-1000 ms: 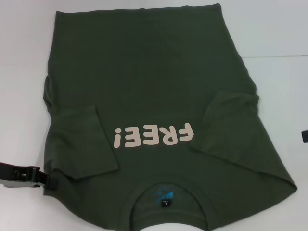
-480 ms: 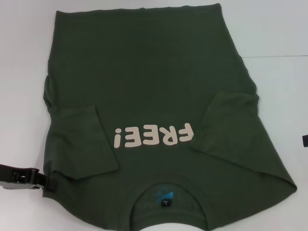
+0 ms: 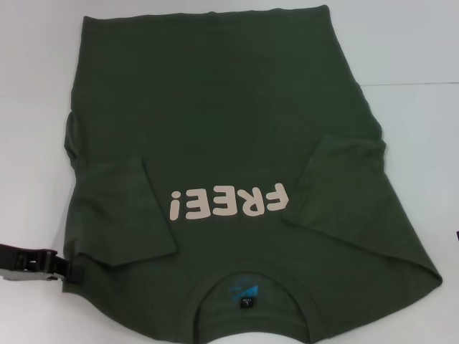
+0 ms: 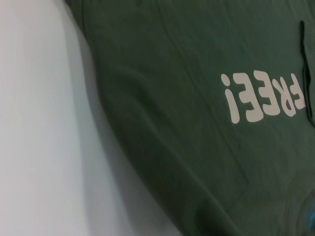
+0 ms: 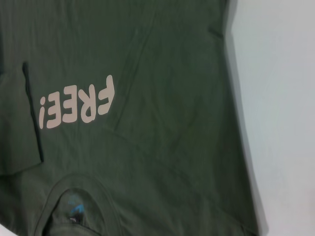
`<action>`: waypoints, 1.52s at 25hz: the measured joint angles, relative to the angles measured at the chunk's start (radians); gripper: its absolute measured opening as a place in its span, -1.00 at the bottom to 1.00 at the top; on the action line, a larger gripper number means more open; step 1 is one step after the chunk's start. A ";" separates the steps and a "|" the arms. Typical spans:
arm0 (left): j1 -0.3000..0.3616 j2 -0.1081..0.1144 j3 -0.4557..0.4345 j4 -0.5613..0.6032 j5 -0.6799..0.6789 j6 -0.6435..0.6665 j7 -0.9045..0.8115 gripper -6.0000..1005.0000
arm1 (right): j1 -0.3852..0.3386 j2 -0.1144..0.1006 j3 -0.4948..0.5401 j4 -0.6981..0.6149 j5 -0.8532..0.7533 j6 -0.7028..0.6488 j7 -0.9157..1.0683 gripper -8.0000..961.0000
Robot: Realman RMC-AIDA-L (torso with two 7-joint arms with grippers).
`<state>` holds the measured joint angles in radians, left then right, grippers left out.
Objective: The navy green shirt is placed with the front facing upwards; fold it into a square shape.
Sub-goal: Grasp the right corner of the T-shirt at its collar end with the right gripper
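The navy green shirt lies flat, front up, on the white table, with its collar toward me. The pale pink "FREE!" lettering reads upside down, and the inner neck label shows in the ribbed collar. Both sleeves are folded inward onto the body, one on the left and one on the right. My left gripper sits low at the shirt's near left shoulder edge. The right gripper is out of view. The shirt and its lettering show in the left wrist view and the right wrist view.
Bare white table shows to the left and to the right of the shirt. A faint seam line crosses the table at the back right.
The left gripper has stayed still at the shirt's shoulder. The right gripper's dark tip at the right edge has slid down and out of view. The shirt has not moved.
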<state>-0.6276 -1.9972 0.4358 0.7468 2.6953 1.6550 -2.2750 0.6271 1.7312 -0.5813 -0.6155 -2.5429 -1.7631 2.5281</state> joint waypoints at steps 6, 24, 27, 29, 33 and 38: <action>0.002 0.000 -0.008 0.000 0.000 -0.004 0.000 -0.91 | 0.007 0.009 -0.002 0.004 -0.016 0.007 0.006 0.93; 0.002 0.000 -0.011 -0.002 -0.002 -0.009 0.000 -0.92 | 0.010 0.076 -0.080 0.007 -0.017 0.088 -0.020 0.93; 0.002 0.000 -0.011 -0.003 -0.002 -0.009 0.000 -0.92 | 0.007 0.084 -0.090 0.007 -0.017 0.103 -0.022 0.93; 0.002 0.000 -0.011 -0.004 -0.003 -0.009 0.000 -0.92 | 0.006 0.088 -0.101 0.007 -0.017 0.110 -0.025 0.93; 0.002 0.000 -0.011 -0.005 -0.003 -0.009 0.000 -0.92 | 0.006 0.094 -0.116 0.007 -0.017 0.120 -0.033 0.93; 0.002 0.000 -0.011 -0.005 -0.005 -0.009 0.000 -0.92 | 0.006 0.105 -0.116 0.007 -0.017 0.132 -0.043 0.93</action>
<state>-0.6259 -1.9972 0.4250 0.7420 2.6907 1.6458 -2.2749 0.6335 1.8358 -0.6977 -0.6089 -2.5602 -1.6312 2.4855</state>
